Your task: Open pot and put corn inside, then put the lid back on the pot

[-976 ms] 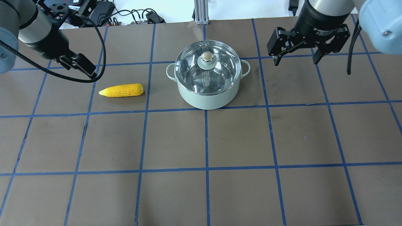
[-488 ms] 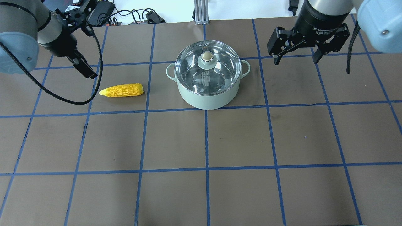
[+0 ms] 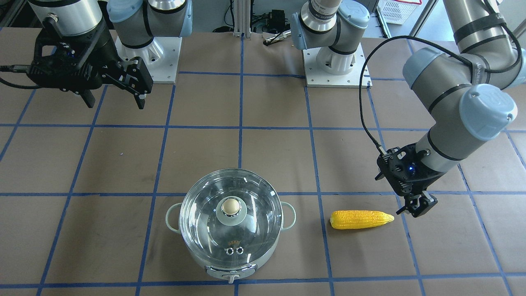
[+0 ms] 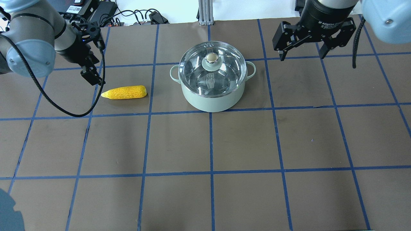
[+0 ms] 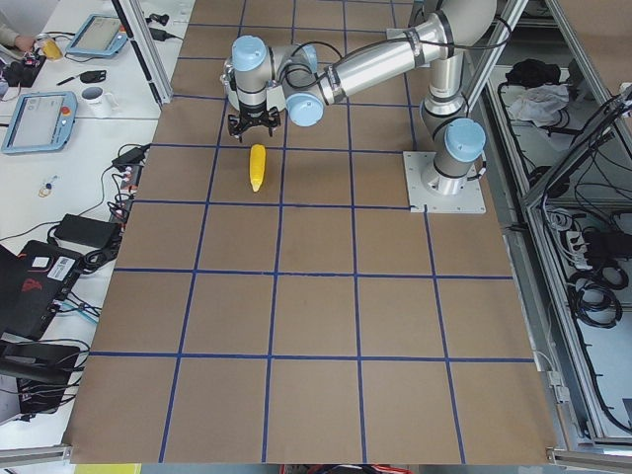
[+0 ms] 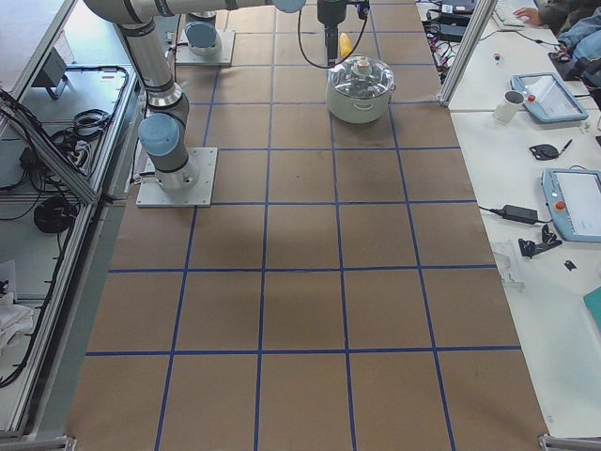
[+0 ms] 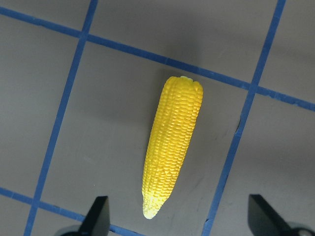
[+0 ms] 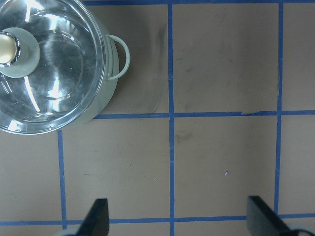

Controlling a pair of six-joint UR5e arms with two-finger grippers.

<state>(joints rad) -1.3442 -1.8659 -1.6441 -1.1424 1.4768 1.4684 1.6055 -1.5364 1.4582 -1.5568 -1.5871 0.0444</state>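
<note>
The pale mint-green pot stands at mid-back of the table with its clear glass lid on it, beige knob up. The yellow corn lies flat to the pot's left, pointed tip away from it. My left gripper is open and hovers well above and behind the corn's pointed tip; the left wrist view shows the corn ahead of the open fingers. My right gripper is open and empty, high to the right of the pot. The right wrist view shows the pot at its upper left.
Brown table with a blue tape grid. Cables and power bricks lie past the back edge. The arm bases stand on the robot's side. Operators' desks with tablets stand along the back edge.
My left arm has swung and turned so its gripper now sits closer to the corn's pointed tip. My right gripper has drifted slightly toward the back edge. Pot, lid and corn have not moved.
</note>
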